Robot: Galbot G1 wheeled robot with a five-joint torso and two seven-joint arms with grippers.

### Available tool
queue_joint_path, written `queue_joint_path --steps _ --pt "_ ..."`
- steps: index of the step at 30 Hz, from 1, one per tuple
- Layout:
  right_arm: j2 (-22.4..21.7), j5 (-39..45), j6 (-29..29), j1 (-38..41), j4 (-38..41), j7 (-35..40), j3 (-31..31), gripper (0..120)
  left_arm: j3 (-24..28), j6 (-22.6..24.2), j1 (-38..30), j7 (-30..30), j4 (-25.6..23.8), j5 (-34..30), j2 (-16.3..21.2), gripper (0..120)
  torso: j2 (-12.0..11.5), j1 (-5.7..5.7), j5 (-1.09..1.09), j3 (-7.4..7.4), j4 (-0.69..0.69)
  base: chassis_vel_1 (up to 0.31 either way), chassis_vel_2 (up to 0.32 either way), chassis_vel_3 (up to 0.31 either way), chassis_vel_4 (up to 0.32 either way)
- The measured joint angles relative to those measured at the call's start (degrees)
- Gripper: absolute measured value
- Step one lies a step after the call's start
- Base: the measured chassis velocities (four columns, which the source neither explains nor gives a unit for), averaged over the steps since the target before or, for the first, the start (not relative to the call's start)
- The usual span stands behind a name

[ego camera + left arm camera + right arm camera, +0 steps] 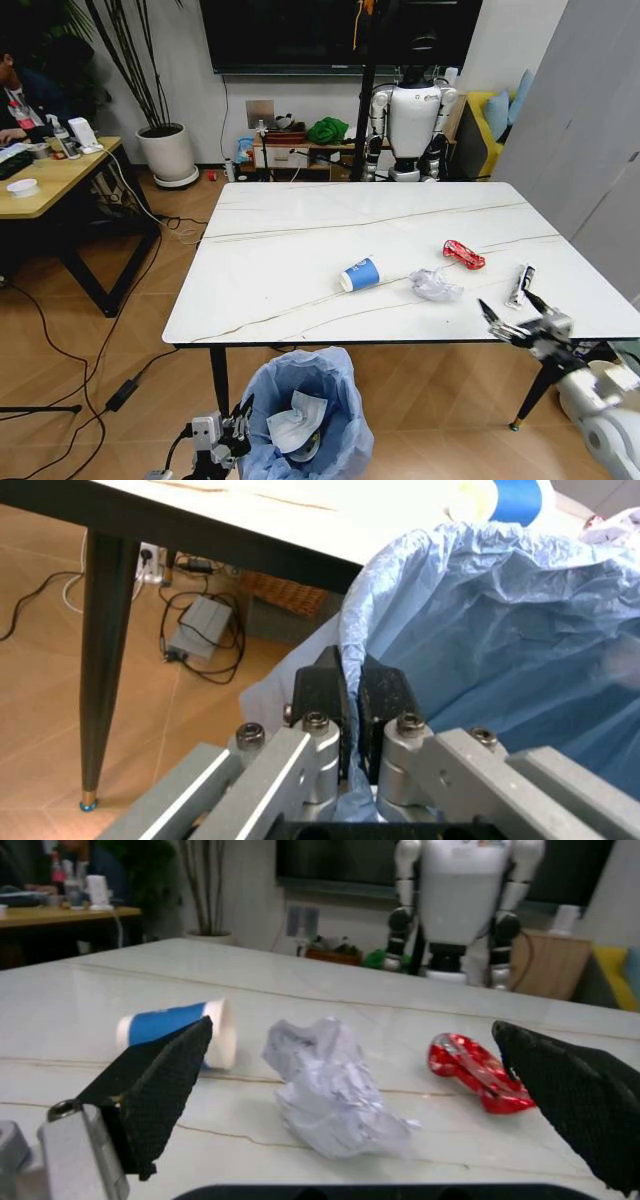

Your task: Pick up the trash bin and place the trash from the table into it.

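The trash bin [305, 412], lined with a frilly light-blue bag, hangs just below the table's near edge with white litter inside. My left gripper [240, 418] is shut on its rim; the left wrist view shows the fingers [322, 692] pinching the blue bag [500, 645]. On the marble table [300, 240] lie a blue-and-white paper cup [360, 274], crumpled clear film [435, 285], a red wrapper [464, 254] and a black-and-white sachet [520, 285]. My right gripper [510, 318] is open at the table's near right edge, facing the film [335, 1091], cup [175, 1035] and wrapper [478, 1071].
A wooden desk [60, 175] with a seated person stands at the left. A potted plant [165, 150], low shelf [300, 150] and a white humanoid robot [412, 120] line the far wall. Cables [120, 390] trail on the floor left of the bin.
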Motion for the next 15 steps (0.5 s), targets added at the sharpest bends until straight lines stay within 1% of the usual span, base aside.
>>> queue_joint_path --steps 1,2,4,5,6,9,10,11,14,15 --pt "-0.89 0.47 -0.41 0.86 0.02 0.00 -1.33 100 -0.11 -0.05 0.12 0.06 -0.06 0.10 -0.08 0 0.00 0.00 -0.01 0.00 0.01 0.000 0.000 0.000 0.000" --pt "-0.89 0.47 -0.41 0.86 0.02 0.00 -1.33 100 -0.11 -0.05 0.12 0.06 -0.06 0.10 -0.08 0 0.00 0.00 -0.01 0.00 0.01 0.000 0.000 0.000 0.000" --pt "-4.09 1.83 -1.61 4.54 -0.84 0.06 -6.43 100 -0.60 -0.18 0.44 0.19 -0.14 0.34 -0.45 0 0.00 0.00 -0.01 0.00 0.01 0.000 0.000 0.000 0.000" --pt "-4.94 2.24 -1.88 5.97 -1.56 0.10 -8.12 100 -0.76 -0.20 0.51 0.20 -0.16 0.37 -0.59 0 0.00 0.00 -0.03 0.00 0.00 0.000 0.000 0.000 0.000" --pt "-4.94 2.24 -1.88 5.97 -1.56 0.10 -8.12 100 -0.76 -0.20 0.51 0.20 -0.16 0.37 -0.59 0 0.00 0.00 -0.03 0.00 0.00 0.000 0.000 0.000 0.000" --pt "-7.23 4.14 -2.49 12.18 -5.19 0.14 -14.46 100 -1.23 -0.20 0.69 0.21 -0.23 0.59 -1.20 0 0.00 0.00 0.01 0.00 0.00 0.000 0.000 0.000 0.000" --pt "-7.89 5.09 -2.79 14.55 -6.40 0.19 -16.61 100 -1.34 -0.20 0.75 0.21 -0.24 0.69 -1.45 0 0.00 0.00 0.00 0.00 0.01 0.000 0.000 0.000 0.000" --pt "-7.89 5.09 -2.79 14.55 -6.40 0.19 -16.61 100 -1.34 -0.20 0.75 0.21 -0.24 0.69 -1.45 0 0.00 0.00 0.00 0.00 0.01 0.000 0.000 0.000 0.000" --pt "-9.41 6.74 -3.36 20.26 -9.74 0.40 -22.05 100 -1.48 -0.20 0.88 0.22 -0.20 0.93 -2.05 0 0.00 0.00 -0.01 0.00 0.01 0.000 0.000 0.000 0.000" --pt "-9.41 6.74 -3.36 20.26 -9.74 0.40 -22.05 100 -1.48 -0.20 0.88 0.22 -0.20 0.93 -2.05 0 0.00 0.00 -0.01 0.00 0.01 0.000 0.000 0.000 0.000"
